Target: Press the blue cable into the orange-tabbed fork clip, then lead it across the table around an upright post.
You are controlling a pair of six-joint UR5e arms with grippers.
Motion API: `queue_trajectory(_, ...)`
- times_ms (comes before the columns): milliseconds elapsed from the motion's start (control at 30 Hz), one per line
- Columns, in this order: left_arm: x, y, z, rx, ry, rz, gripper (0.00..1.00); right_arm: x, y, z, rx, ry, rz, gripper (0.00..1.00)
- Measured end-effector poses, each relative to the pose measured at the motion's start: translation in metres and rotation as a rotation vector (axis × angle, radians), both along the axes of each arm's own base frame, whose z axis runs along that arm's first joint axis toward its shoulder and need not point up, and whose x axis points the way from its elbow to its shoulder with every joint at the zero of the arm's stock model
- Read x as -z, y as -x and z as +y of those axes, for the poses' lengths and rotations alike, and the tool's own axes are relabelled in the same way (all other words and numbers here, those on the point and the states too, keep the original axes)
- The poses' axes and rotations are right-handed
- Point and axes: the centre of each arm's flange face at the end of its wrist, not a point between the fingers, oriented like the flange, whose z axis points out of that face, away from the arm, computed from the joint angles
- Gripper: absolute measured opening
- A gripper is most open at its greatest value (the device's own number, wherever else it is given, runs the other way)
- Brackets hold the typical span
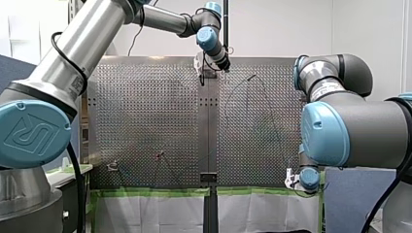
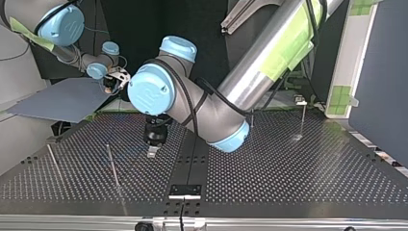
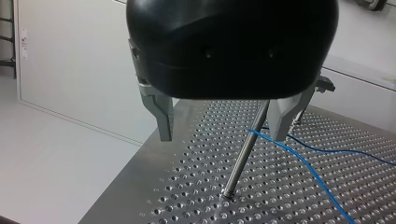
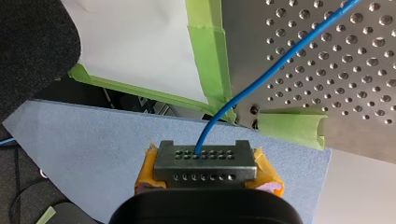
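Currently our right gripper (image 4: 204, 164) is clamped on the blue cable (image 4: 280, 59), with yellow pads showing either side of a holed steel finger. The cable leaves from between the pads and runs out over the perforated table (image 4: 327, 93). The gripper sits off the table's green-taped corner, above a blue-grey sheet (image 4: 93, 140). We judge this keeps the free end taut while the other arm works.

Our left gripper (image 3: 222, 137), a black housing with bare metal fingers, hangs spread apart and holds nothing. It is beside an upright post (image 3: 243, 158) near the table's far edge in the front view.

- Post: a slim polished rod seated in one hole. The cable touches its side partway up, just beside one finger, then trails away across the plate.
- Cable: thin, glossy and flexible, lying in loose curves.
- Orange-tabbed fork clip (image 1: 160, 156): only a small reddish speck in the front view. We cannot tell whether the cable is seated in it.

Judgement: leading the cable around the post is the step in hand.
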Motion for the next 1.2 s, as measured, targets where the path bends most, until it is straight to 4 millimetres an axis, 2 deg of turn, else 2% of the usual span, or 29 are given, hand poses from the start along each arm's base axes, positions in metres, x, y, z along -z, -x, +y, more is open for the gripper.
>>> queue_trajectory(467,0.0,0.003,-0.008,0.083,-0.002,-0.002,1.0,0.0,-0.002,0.001,-0.004,-0.002,0.003,0.0)
queue_trajectory(967,0.0,0.004,-0.009,0.095,-0.001,0.0,1.0,0.0,-0.003,0.001,-0.006,-0.001,0.003,0.0)
queue_trajectory(1200,0.014,0.008,-0.008,0.084,-0.023,0.019,1.0,0.0,-0.003,0.001,-0.006,-0.001,0.003,0.0)
